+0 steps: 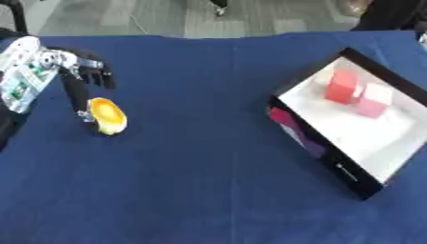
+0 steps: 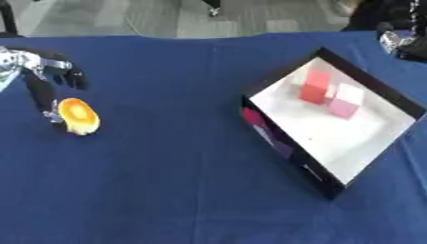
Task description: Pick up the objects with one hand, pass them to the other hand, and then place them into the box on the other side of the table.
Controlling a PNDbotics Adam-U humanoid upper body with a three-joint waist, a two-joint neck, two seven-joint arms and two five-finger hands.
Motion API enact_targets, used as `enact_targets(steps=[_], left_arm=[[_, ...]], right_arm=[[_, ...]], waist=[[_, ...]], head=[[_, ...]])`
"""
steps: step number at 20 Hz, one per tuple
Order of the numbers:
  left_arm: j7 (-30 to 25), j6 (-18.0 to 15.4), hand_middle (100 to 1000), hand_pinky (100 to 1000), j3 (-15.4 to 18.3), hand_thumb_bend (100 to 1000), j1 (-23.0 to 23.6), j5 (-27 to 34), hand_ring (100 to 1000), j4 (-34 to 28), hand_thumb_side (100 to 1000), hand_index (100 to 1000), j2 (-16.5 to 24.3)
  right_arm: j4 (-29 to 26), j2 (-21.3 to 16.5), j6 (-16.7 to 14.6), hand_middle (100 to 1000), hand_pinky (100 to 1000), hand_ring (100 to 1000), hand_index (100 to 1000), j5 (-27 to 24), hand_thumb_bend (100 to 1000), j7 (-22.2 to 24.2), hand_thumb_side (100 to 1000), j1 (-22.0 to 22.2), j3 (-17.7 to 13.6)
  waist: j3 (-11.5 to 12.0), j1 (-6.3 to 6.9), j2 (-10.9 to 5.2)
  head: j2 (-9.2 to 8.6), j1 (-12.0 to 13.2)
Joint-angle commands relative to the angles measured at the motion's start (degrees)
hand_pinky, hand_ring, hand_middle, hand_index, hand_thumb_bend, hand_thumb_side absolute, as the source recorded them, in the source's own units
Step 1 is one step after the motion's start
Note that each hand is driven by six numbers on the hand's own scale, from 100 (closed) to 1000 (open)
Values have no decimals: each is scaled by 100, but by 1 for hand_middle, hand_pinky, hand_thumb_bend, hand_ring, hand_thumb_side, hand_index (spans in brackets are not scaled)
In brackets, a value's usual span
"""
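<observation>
The yellow-orange object [image 1: 107, 115] lies on the blue tabletop [image 1: 208, 181] at the far left, touching the downward-reaching fingers [image 1: 76, 93] of the left hand [image 1: 83, 71]; whether they pinch it I cannot tell; the box [image 1: 360, 188] sits well apart, rightward.

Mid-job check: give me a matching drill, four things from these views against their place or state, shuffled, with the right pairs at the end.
Things:
1. yellow object
2. red block
3. pink block
4. left hand

Places or states:
A. in the box, nearer its right-hand wall
B. at the left of the blue table, reaching down beside the yellow object
C. in the box, towards its far corner
D. on the cloth at the left side, outside the box

Pairs: 1-D, 2-C, 3-A, 4-B
</observation>
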Motion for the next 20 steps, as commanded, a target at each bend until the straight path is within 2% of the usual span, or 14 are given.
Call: enact_targets(steps=[1, 12, 20], left_arm=[[2, -75, 754, 870, 18, 849, -160, -96, 840, 38, 100, 798, 54], [2, -365, 770, 870, 97, 837, -152, -875, 839, 467, 100, 795, -122], [54, -454, 747, 859, 246, 799, -131, -1015, 827, 696, 100, 787, -228]], right_arm=[[-24, -107, -8, 959, 1000, 1000, 1000, 46, 100, 14, 269, -66, -99], [43, -52, -16, 965, 1000, 1000, 1000, 109, 100, 61, 284, -42, -115], [75, -23, -24, 966, 1000, 1000, 1000, 163, 100, 96, 292, -9, -121]], waist=[[4, 12, -94], [5, -14, -65], [4, -13, -58]], head=[[-11, 24], [-11, 40], [-11, 31]])
